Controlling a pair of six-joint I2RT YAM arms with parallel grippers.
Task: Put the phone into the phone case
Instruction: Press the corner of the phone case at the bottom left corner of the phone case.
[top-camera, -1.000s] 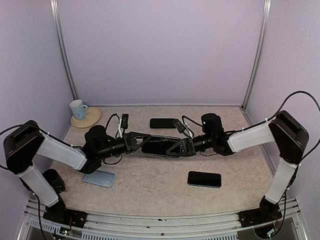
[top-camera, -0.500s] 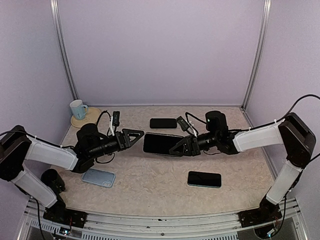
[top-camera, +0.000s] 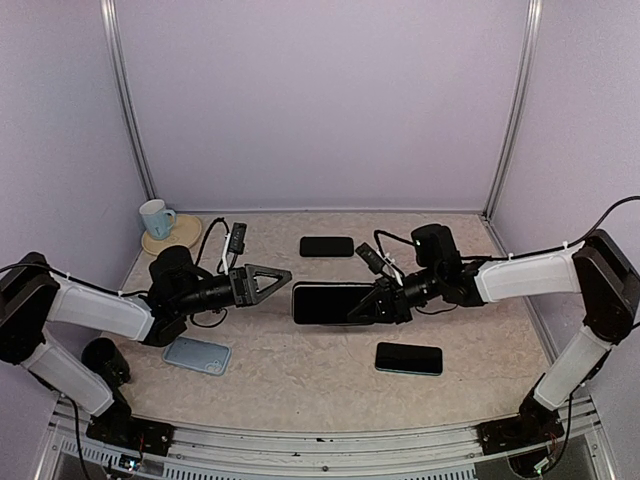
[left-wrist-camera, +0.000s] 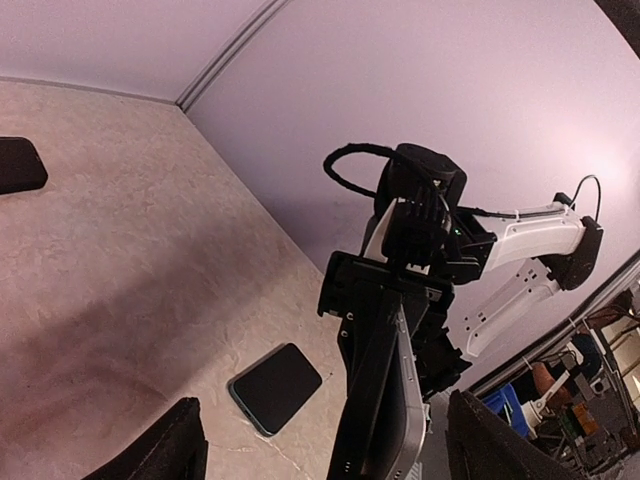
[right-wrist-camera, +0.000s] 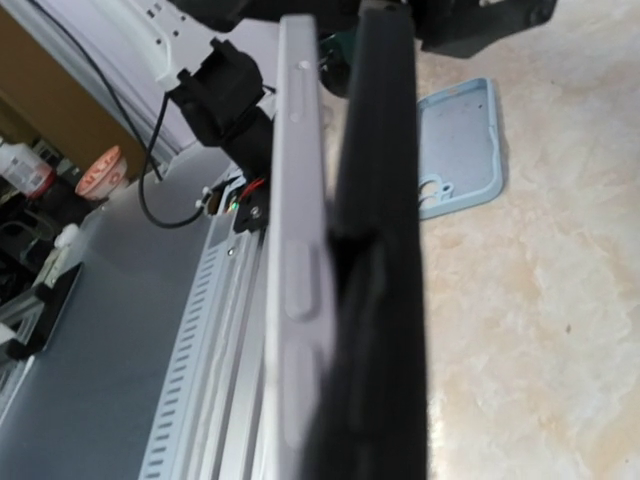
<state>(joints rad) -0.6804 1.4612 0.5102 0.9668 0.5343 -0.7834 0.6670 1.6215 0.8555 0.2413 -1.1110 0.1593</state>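
Phone (top-camera: 328, 303) is off the table, clamped at its right end by the right gripper (top-camera: 372, 302); jaws closed hard on it, one black finger (right-wrist-camera: 385, 260) lying flat along one face; silver side frame with its buttons faces the right wrist camera; long axis roughly level, free end pointing away from the right gripper toward the left gripper (top-camera: 278, 277); dark screen turned up toward the overhead camera.

Left gripper spread wide, holding nothing; sits just off the phone's free end with a visible gap, no contact; in the left wrist view one finger (left-wrist-camera: 160, 450) shows in each lower corner, phone edge-on straight ahead between them but out beyond the tips.

Light-blue phone case (top-camera: 197, 355) flat on the table (top-camera: 300, 380); nearside of the left gripper, down beside the left forearm; well apart from the phone; camera cutout visible in the right wrist view, case lying out past the phone's free end.

Black phone (top-camera: 327, 246) flat on the table on the far side of both grippers, roughly between them; teal-edged phone (top-camera: 409, 358) flat on the table on the near side of the right gripper, close under the forearm; mug (top-camera: 155, 217) standing on a round coaster (top-camera: 178, 240), far-left of the left gripper near the back corner.
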